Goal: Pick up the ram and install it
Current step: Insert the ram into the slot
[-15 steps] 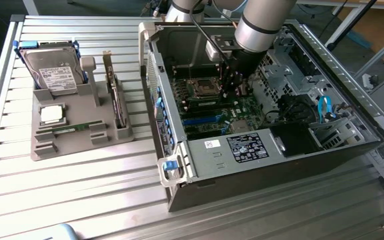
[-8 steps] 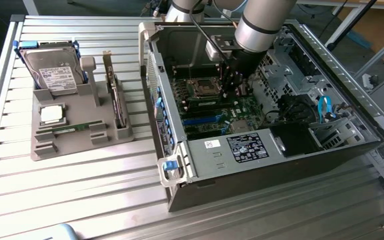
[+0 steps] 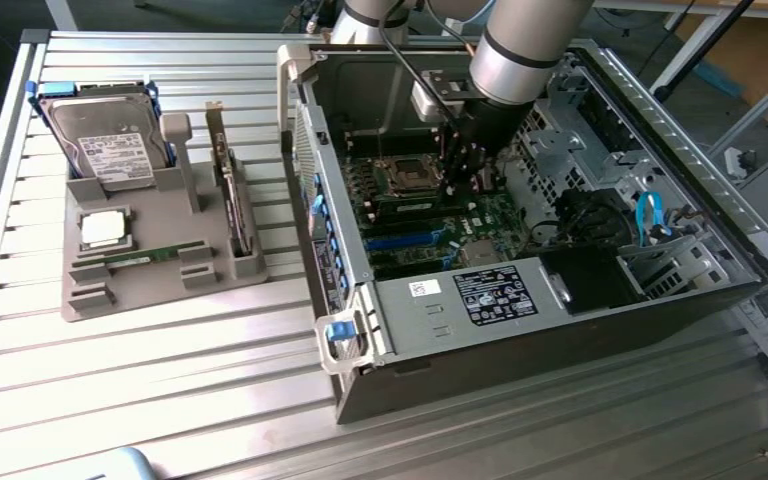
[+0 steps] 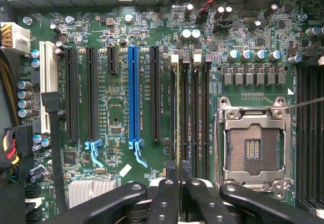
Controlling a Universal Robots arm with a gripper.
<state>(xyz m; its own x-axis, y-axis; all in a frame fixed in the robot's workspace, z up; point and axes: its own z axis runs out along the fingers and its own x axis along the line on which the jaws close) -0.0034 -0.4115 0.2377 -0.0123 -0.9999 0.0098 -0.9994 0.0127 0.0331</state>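
Observation:
Inside the open computer case [image 3: 357, 330] my gripper [image 3: 464, 186] hangs low over the motherboard [image 4: 116, 107], beside the empty processor socket [image 4: 251, 145]. The two black fingers [image 4: 164, 198] are pressed close together, and the gripper [image 4: 178, 176] is shut on the ram [image 4: 177, 113]. I see the ram edge-on as a thin pale green strip. It runs along the outermost of the memory slots [image 4: 195, 113], level with the slot's white latch [image 4: 175, 58]. Whether the ram is seated in the slot or just above it, I cannot tell.
A grey tray [image 3: 91, 300] on the slatted table at the exterior view's left holds a hard drive [image 3: 115, 140], a silver processor [image 3: 104, 227], an upright dark card [image 3: 233, 200] and another thin green stick [image 3: 144, 257]. Case walls and drive cages [image 3: 584, 150] close in around the arm.

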